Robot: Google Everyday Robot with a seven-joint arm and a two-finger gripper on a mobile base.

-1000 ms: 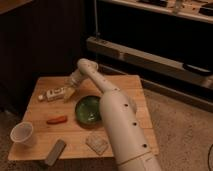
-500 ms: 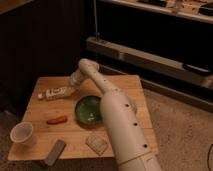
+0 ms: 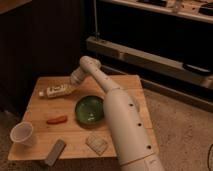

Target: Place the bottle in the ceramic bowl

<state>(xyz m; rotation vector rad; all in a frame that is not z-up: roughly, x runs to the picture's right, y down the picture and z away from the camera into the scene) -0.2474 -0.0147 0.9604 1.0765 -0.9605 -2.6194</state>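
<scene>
The bottle (image 3: 56, 91) lies on its side at the back left of the wooden table (image 3: 125, 85), whitish with a printed label, its cap end pointing left. The dark green ceramic bowl (image 3: 90, 109) sits in the middle of the table, in front and to the right of the bottle. My white arm reaches from the lower right across the table. My gripper (image 3: 73, 87) is at the bottle's right end, right against it. The arm's wrist hides where the gripper meets the bottle.
A white cup (image 3: 22, 134) stands at the front left corner. A small red-orange item (image 3: 57, 120) lies left of the bowl. A grey rectangular bar (image 3: 54, 152) and a pale square packet (image 3: 97, 144) lie at the front edge. Dark shelving stands behind.
The bottle and the gripper at its right end have shifted slightly toward the back of the table. Nothing else has moved.
</scene>
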